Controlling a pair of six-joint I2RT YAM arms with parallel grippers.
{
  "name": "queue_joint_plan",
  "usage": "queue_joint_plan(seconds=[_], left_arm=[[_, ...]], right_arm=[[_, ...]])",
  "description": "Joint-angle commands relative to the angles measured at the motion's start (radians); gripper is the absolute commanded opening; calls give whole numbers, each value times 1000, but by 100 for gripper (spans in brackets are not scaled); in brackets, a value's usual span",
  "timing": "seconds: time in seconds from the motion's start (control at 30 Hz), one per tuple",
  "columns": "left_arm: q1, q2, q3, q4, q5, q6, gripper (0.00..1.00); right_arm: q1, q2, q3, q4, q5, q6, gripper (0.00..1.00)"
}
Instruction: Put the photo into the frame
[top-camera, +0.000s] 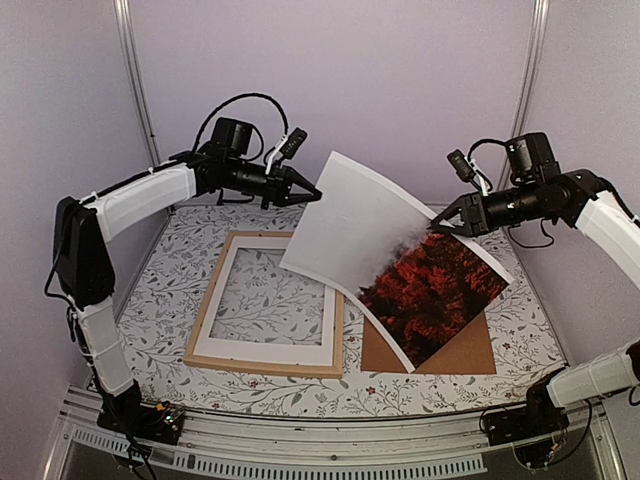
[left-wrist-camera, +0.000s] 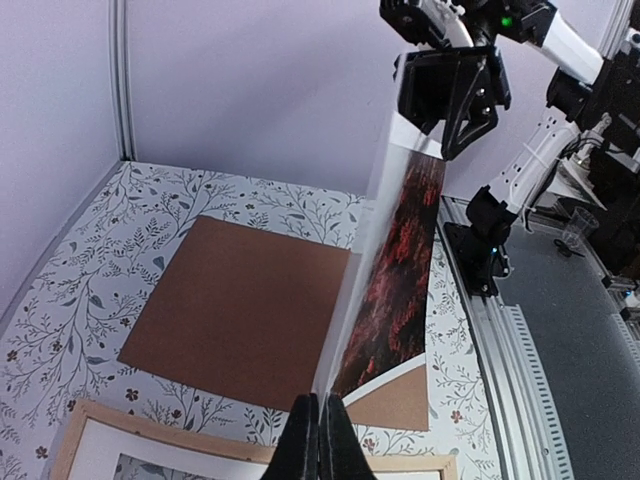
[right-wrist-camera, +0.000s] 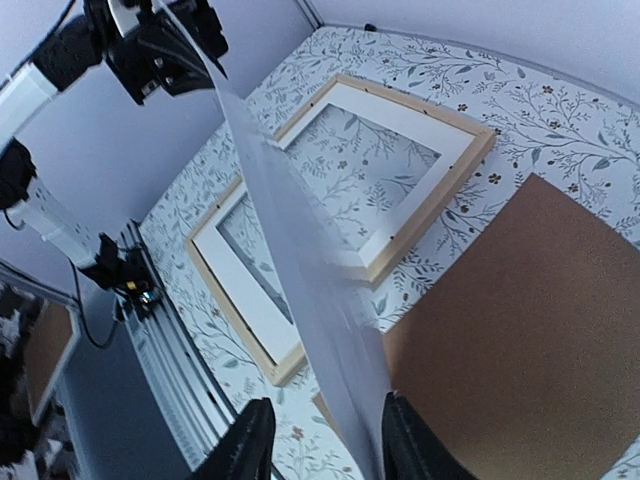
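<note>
The photo (top-camera: 400, 250) is held aloft just right of the frame (top-camera: 205, 310), pinched by the clenched left hand (top-camera: 318, 197), the right hand (top-camera: 435, 225) spread loose around its other edge, so it should probably be levelled over the frame before release.

photo (top-camera: 400, 250): thin rectangular print, one half misty white-grey, the other dark red-orange foliage.
photo, pose: up in the air over the middle of the surface (top-camera: 160, 290), tilted and bowed, white half high toward the far-left, red half low toward the near-right.
photo, hold: left fingers (top-camera: 305, 192) pinch its upper left edge; right fingers (top-camera: 445, 218) stand apart on either side of its right edge.
frame (top-camera: 262, 368): large rectangle of thin light wood strips.
frame, pose: flat on the surface, left of the middle, toward the near-left corner.
</note>
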Motion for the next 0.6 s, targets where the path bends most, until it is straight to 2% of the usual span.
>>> queue_joint_plan(seconds=[0.0,0.1,0.2,0.43,0.57], left_arm=[[-21,-80,7,-84,-53,32,0],[-46,-93,30,-145,-95,68,0],[-62,-93,59,-180,-113,82,0],[-86,-69,120,-238,-141,98,0],[-97,-60,129,-253,-151,109,0]], right_arm=[[12,8,55,-11,83,-15,47],[31,10,81,-13,117,-24,55],[57,26,109,-28,151,-72,58],[150,100,167,-88,249,-117,59],[159,127,173,-97,274,-137,55]])
